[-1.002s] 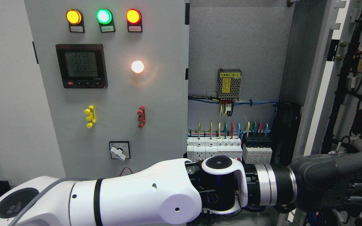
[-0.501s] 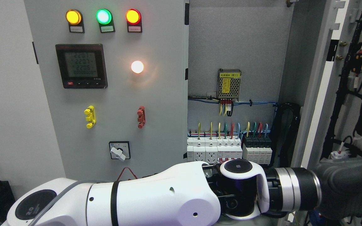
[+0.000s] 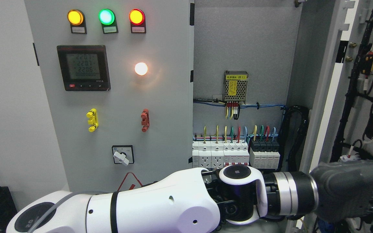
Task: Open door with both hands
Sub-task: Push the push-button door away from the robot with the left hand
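Head view, one entry.

Left arm [image 3: 147, 207]: mine, white shell, enters at the lower left and lies nearly level across the bottom of the frame, reaching to the right. Black wrist joint [image 3: 236, 194] with a silver ring beyond it.

Left hand [image 3: 351, 191]: dark grey, back of the hand toward the camera, at the lower right, in front of the door's inner face. Fingers run off the right edge; I cannot tell whether they are spread, curled or gripping anything.

Right arm: not seen.

Door [image 3: 332, 81]: grey, at the right, swung well open, its edge slanting from upper right to lower left. Black cabling and components on its inner side.

Cabinet [image 3: 244, 42]: interior exposed between the left panel and the door. Holds a small power supply [image 3: 235, 86] with a yellow label, and a breaker row [image 3: 235, 155] with coloured wires rising from it.

Left panel [image 3: 163, 106]: closed. Three lamps on top, yellow, green, red, all lit; meter [image 3: 83, 67] below them; white lamp [image 3: 141, 68] lit; yellow and red handles; rotary switch [image 3: 122, 155].
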`<state>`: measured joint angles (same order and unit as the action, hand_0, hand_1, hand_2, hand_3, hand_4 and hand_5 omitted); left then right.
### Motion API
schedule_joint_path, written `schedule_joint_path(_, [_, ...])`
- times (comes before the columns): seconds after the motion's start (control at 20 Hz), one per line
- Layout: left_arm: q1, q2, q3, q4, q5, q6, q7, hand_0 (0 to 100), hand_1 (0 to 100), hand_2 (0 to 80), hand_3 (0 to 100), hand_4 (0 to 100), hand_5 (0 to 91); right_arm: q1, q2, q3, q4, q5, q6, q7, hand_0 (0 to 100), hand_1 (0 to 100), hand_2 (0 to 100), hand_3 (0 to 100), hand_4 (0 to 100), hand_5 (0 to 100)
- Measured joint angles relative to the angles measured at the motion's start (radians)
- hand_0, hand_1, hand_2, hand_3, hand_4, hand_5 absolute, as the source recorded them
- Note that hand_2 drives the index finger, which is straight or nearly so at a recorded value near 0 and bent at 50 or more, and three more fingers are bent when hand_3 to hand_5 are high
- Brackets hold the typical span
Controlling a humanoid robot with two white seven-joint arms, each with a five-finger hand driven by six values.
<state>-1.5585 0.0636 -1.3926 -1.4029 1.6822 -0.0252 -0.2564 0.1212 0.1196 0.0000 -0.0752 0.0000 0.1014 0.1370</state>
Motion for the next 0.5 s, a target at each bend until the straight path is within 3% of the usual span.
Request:
schedule_joint_path(0.25, [0.113,0.140,0.044,-0.038,-0.060,0.001,-0.012,12,39,0.0,0,0,0.0,0.000,0.000,0.000,0.000,0.000,0.000,0.000,12,39,0,0,0,0])
schedule_joint_path(0.5, [0.319,0.328,0.146,-0.114,-0.151,0.006,-0.066,12,39,0.0,0,0,0.0,0.000,0.000,0.000,0.000,0.000,0.000,0.000,12,39,0,0,0,0])
